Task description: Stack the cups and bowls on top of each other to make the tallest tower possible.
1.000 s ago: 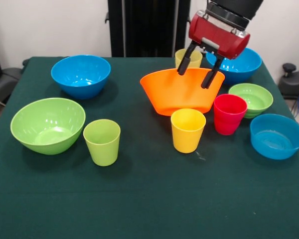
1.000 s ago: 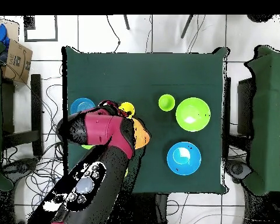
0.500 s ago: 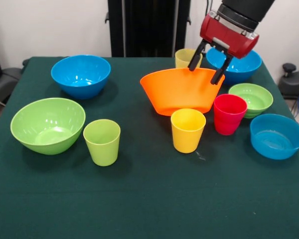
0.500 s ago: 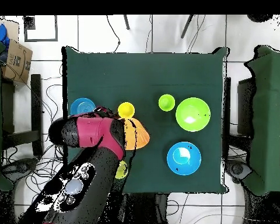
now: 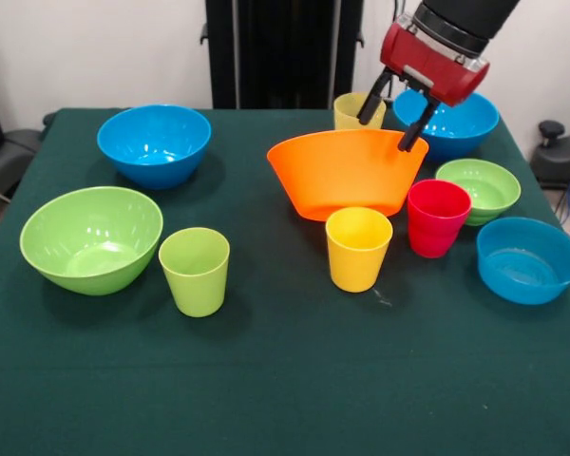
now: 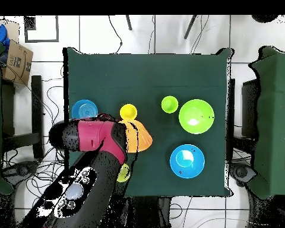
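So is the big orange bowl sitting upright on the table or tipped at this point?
Tipped. The orange bowl lies on its side on the green cloth, mouth facing away from the front camera, with the open gripper just above its far right rim, not holding it.

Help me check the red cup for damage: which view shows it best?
The front view: the red cup stands upright and unobstructed beside the orange bowl. In the overhead view the arm covers that spot, so the cup is hidden.

Around my orange bowl: yellow cup and red cup crowd its front; its left side lies open.
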{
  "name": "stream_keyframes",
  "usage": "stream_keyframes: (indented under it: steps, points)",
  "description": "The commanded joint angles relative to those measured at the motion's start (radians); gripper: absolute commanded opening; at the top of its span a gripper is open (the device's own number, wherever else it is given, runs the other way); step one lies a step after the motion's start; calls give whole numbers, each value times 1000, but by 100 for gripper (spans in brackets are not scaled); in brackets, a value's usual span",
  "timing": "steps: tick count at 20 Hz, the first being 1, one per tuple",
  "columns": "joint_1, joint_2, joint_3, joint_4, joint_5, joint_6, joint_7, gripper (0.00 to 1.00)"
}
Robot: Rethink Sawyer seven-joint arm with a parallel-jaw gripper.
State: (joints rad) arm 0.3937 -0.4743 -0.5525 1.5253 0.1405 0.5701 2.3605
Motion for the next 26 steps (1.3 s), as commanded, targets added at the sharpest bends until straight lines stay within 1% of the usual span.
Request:
stream_keyframes:
  steps: [1,4,7,8,14,17,26]
  points:
    - [-4,21,77,87,-21,83,103,100]
    - [-10,31,85,87,-13,52,114,100]
    - [-43,35,126,116,21,-62,140,100]
    - [-49,35,132,119,28,-80,145,100]
    - [-70,28,147,132,65,-147,172,100]
    - [-78,22,161,152,89,-201,191,100]
    - [-95,-6,188,186,146,-290,187,100]
